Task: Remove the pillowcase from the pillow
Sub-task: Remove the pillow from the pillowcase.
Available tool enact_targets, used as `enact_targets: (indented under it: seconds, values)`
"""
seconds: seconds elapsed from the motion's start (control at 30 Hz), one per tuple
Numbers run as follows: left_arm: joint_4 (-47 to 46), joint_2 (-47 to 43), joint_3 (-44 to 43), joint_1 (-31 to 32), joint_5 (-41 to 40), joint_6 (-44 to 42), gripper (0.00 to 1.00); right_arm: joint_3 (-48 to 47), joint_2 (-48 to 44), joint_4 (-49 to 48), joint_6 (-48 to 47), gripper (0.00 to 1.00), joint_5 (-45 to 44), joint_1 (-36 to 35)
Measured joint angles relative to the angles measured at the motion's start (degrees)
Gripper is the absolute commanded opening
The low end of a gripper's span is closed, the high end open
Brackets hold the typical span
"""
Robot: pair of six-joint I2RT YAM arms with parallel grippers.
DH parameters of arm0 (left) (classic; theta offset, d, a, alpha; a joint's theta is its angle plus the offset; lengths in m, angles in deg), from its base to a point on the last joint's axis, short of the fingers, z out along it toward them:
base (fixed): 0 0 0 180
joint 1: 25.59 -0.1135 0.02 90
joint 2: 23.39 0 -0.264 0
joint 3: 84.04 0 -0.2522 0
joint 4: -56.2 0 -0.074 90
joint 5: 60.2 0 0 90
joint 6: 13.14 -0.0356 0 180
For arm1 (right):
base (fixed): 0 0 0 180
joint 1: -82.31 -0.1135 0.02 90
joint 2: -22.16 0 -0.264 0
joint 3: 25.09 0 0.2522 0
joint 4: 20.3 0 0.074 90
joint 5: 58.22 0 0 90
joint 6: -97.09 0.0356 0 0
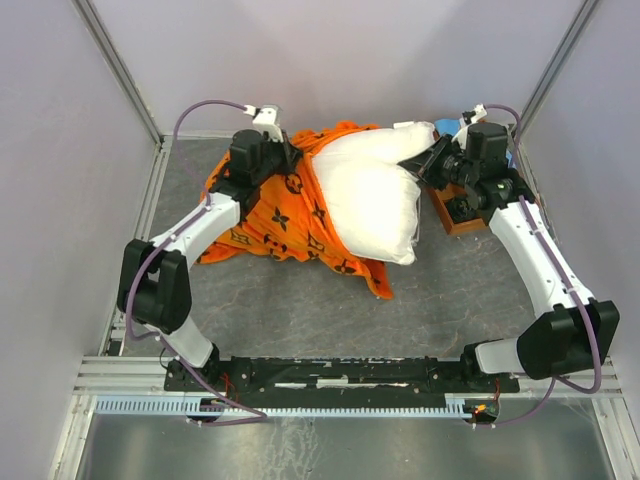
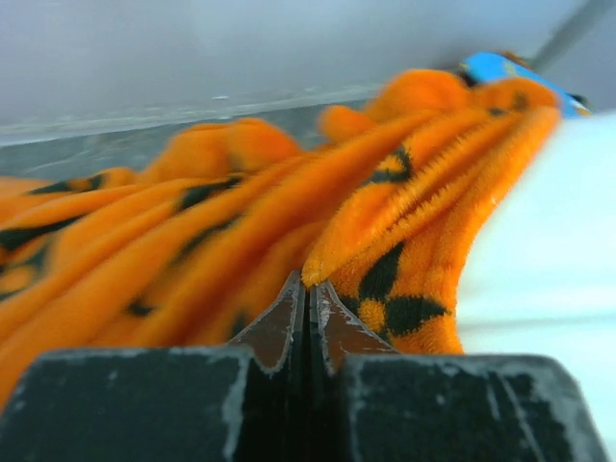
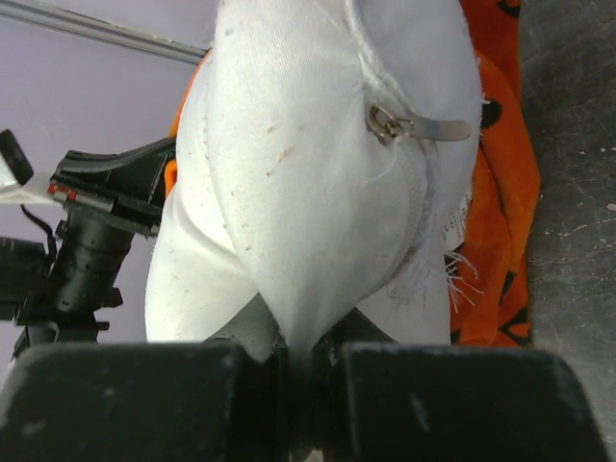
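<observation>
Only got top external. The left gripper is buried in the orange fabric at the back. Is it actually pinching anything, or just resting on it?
Observer: Pinching. In the left wrist view the left gripper has its jaws closed on a raised fold of the pillowcase.
Operator: And the right one? From above the wrist hides the tips.
Observer: The right wrist view shows the right gripper shut on a bunched pinch of the pillow, white fabric only between the jaws.
</observation>
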Motion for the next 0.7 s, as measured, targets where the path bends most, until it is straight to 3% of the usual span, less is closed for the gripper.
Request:
enact_targets:
  seconds: [0.23,0.33,0.37,0.4,0.5,0.7]
  values:
    - [5.88,-0.15,0.48,-13.84,-1.75,6.21,0.03,0.00,-2.19,0.24,-0.44,0.02,0.26,-0.90]
    - [7.82,-1.38,2.32,-17.07,-1.90,7.91,0.09,0.00,-2.29,0.28,-0.44,0.02,1.51,-1.92]
    - [8.20,-2.16,3.10,-17.25,-2.16,8.13,0.15,0.00,-2.29,0.37,-0.48,0.02,1.64,-2.16]
    - [8.28,-3.04,3.89,-17.25,-2.23,8.22,0.29,0.00,-2.29,0.44,-0.59,0.02,1.66,-2.23]
    - [7.76,-6.05,6.25,-17.70,-1.79,8.04,0.97,0.00,-2.29,0.52,-0.81,0.01,1.57,-2.16]
    - [11.32,-10.21,3.76,-21.14,3.23,8.41,0.99,-0.11,-2.29,1.03,-1.42,0.02,1.66,-0.79]
